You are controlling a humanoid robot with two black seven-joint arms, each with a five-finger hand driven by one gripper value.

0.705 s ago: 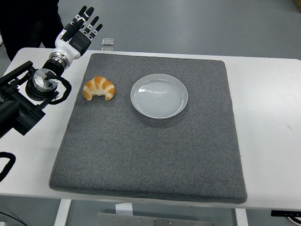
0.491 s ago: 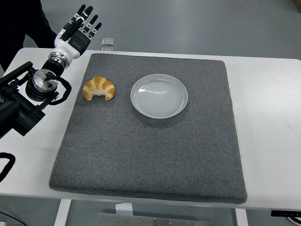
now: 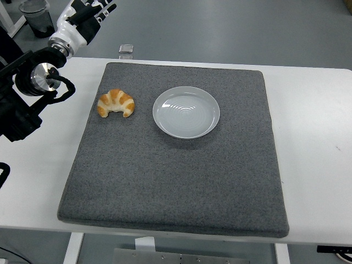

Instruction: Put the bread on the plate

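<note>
Left hand (image 3: 82, 16) risen away, fingers unclear. Croissant (image 3: 116, 103) lengthwise left-right, tips toward camera.

Golden-brown striped bread (image 3: 116, 103), glossy white plate (image 3: 186, 112), dark grey felt mat (image 3: 176, 181), plain white bench (image 3: 313, 143), black-and-white left robot hand (image 3: 82, 21).

One view only, from a head camera high on the robot's side, looking forward and down. The table (image 3: 313, 137) fills most of the picture, its near edge along the bottom, floor beyond its far edge at the top. The mat (image 3: 176, 181) lies whole in view, seen from moderately near.
</note>
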